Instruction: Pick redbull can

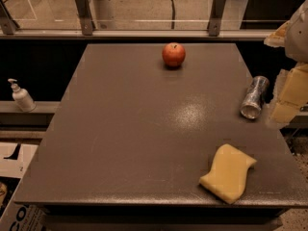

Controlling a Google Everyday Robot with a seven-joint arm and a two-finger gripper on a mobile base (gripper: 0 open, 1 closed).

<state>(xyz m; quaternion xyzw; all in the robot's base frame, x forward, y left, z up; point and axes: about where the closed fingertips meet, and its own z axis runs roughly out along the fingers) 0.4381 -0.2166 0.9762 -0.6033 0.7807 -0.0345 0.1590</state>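
The redbull can (254, 97) is a slim silvery can lying on its side near the table's right edge, its open-looking round end facing the front. My gripper (288, 96) shows as pale blocky parts at the right edge of the view. It is just right of the can and off the table's side, and I see no contact with the can.
A red apple (173, 55) stands at the far middle of the dark table (134, 129). A yellow sponge (228, 173) lies at the front right. A white pump bottle (21, 96) stands on a ledge to the left. A railing with glass runs behind the table.
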